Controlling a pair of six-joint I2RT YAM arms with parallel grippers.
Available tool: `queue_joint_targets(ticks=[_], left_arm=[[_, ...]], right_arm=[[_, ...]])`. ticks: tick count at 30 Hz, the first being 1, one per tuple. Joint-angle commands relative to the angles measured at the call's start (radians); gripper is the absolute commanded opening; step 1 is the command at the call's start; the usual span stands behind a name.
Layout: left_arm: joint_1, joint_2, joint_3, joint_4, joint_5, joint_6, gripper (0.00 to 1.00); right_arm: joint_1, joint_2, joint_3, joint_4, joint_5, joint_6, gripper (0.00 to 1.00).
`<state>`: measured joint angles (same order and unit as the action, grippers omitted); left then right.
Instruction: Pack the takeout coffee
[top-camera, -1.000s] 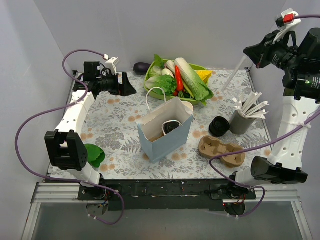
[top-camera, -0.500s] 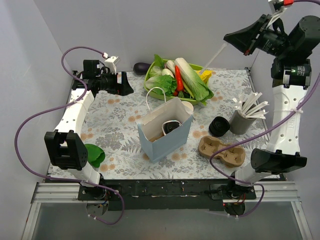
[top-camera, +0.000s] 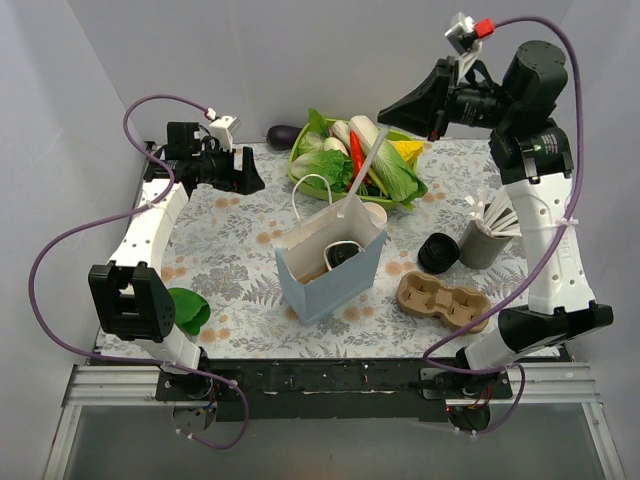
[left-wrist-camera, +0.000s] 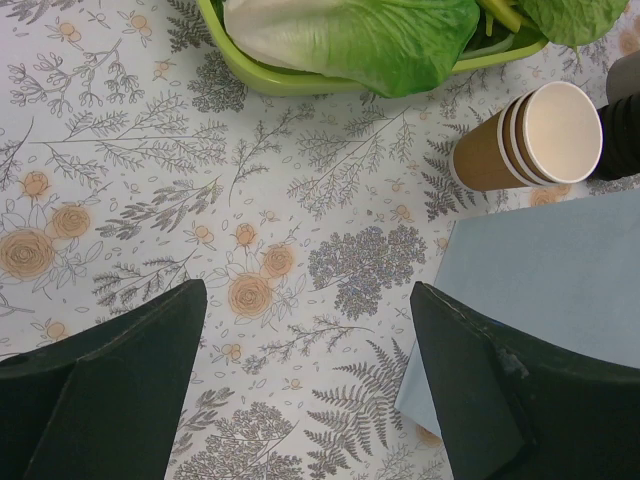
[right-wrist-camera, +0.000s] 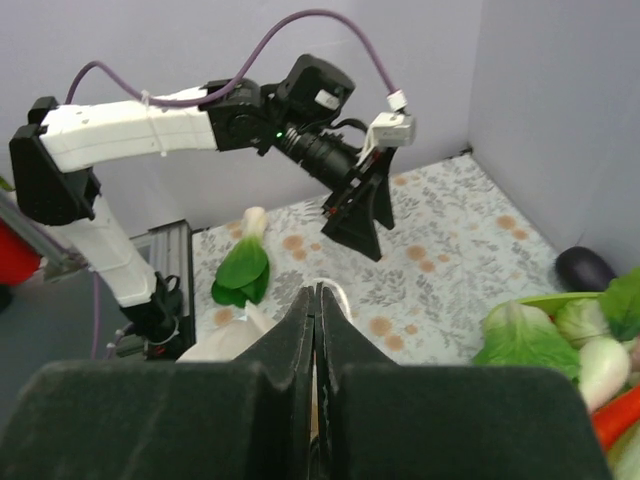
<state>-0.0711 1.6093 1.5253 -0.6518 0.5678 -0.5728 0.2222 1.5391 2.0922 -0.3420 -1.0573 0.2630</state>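
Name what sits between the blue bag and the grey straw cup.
A stack of black lids, on the cloth between bag and straw cup; top view.

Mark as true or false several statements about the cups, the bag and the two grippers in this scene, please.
1. The small tan paper cup with a black plastic lid is inside the light blue paper bag. True.
2. The right gripper is open and empty. False: it is shut on a long white straw.
3. The left gripper is open and holds nothing. True.
4. The brown pulp cup carrier holds two cups. False: both hollows are empty.
5. The tan paper cup without a lid sits in the green plastic tray. False: it stands on the table beside the bag.
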Motion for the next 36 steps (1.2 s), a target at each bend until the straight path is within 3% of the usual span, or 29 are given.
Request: queue_joint_targets(ticks=[1, 6, 9, 11, 12, 14, 15, 20, 27, 30, 36], left_arm=[[0.001, -0.072, -0.027, 0.007, -0.003, 0.008, 0.84], [0.001, -0.097, -0.046, 0.007, -0.003, 0.014, 0.84], [0.001, -0.121, -0.077, 0.009, -0.008, 0.024, 0.84], [-0.001, -0.137, -0.093, 0.011, -0.017, 0.027, 0.84], [-0.001, -0.141, -0.108, 0.014, -0.020, 0.028, 0.84], [-0.001, -0.152, -0.117, 0.017, -0.032, 0.027, 0.85], [-0.001, -0.153, -0.125, 0.023, -0.036, 0.022, 0.85], [-0.001, -0.155, -0.131, 0.038, -0.049, -0.016, 0.86], [0.001, -0.147, -0.111, 0.060, -0.097, -0.075, 0.93], [0.001, -0.141, -0.105, 0.078, -0.120, -0.105, 0.98], [0.002, -0.118, -0.074, 0.110, -0.163, -0.148, 0.98]], right_arm=[[0.087, -0.045, -0.066, -0.110, -0.018, -0.085, 0.01], [0.184, -0.021, -0.158, -0.169, 0.005, -0.146, 0.01], [0.291, 0.039, -0.085, -0.262, 0.017, -0.233, 0.02], [0.324, 0.114, -0.002, -0.363, -0.001, -0.304, 0.28], [0.335, 0.137, 0.090, -0.429, -0.001, -0.339, 0.51], [0.333, 0.156, 0.118, -0.439, 0.034, -0.334, 0.72], [0.329, 0.153, 0.114, -0.437, 0.052, -0.332, 0.75], [0.280, 0.104, 0.043, -0.367, 0.135, -0.294, 0.78], [0.083, 0.102, 0.002, -0.356, 0.362, -0.248, 0.79], [0.022, 0.115, -0.015, -0.387, 0.593, -0.229, 0.81], [-0.018, 0.134, -0.026, -0.431, 0.910, -0.179, 0.88]])
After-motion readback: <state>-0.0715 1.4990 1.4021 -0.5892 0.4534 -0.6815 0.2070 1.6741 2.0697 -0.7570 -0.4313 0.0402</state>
